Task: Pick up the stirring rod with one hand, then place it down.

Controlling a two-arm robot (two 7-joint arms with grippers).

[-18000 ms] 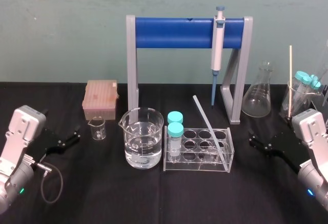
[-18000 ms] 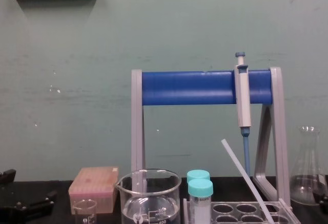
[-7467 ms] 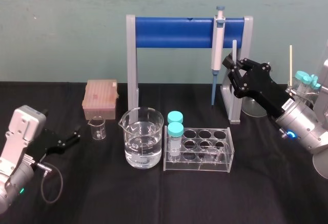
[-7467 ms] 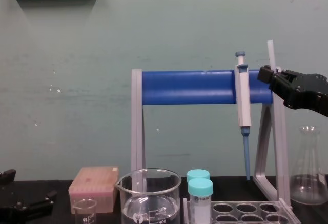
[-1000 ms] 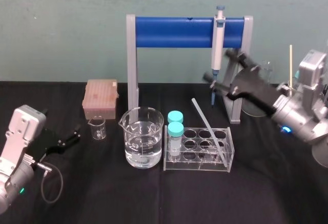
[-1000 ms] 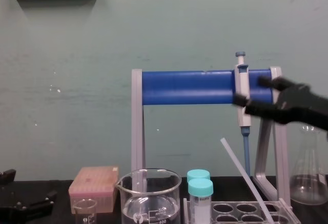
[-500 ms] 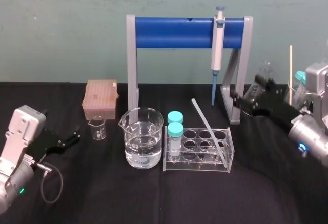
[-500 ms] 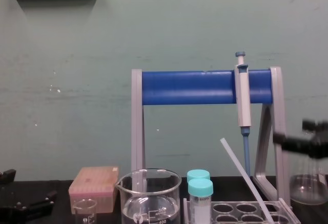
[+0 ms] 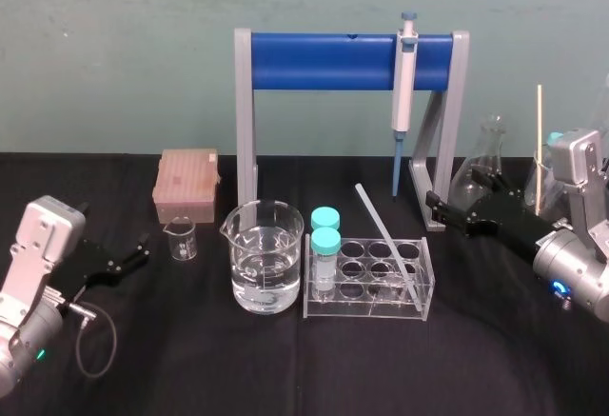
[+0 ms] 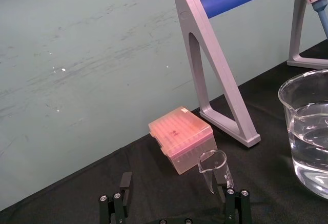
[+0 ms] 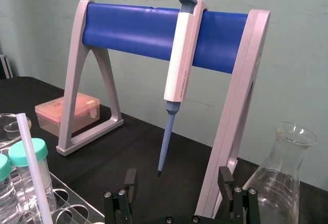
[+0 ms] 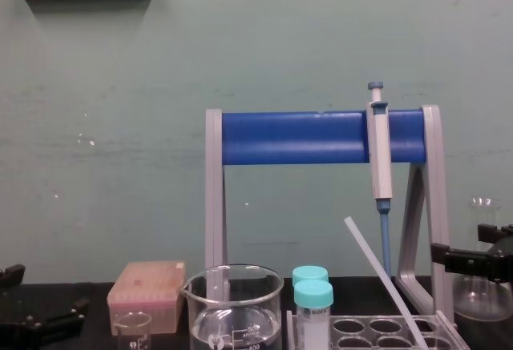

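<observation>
black tabletop point(image 9: 190, 340) carries the clear rack point(image 9: 362, 309), and the stirring rod point(image 9: 385, 236) leans in its right end, free of any grip, so the placing looks finished. your right hand point(image 9: 435, 210) hovers low beside the stand leg point(image 9: 440, 140), fingers spread and empty; next you only pull it away. left hand point(image 9: 143, 247) lies parked, spread.

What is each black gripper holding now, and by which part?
Nothing is held. Both the right gripper and the left gripper are open and empty; the translucent whitish stirring rod leans in the clear plastic rack.
</observation>
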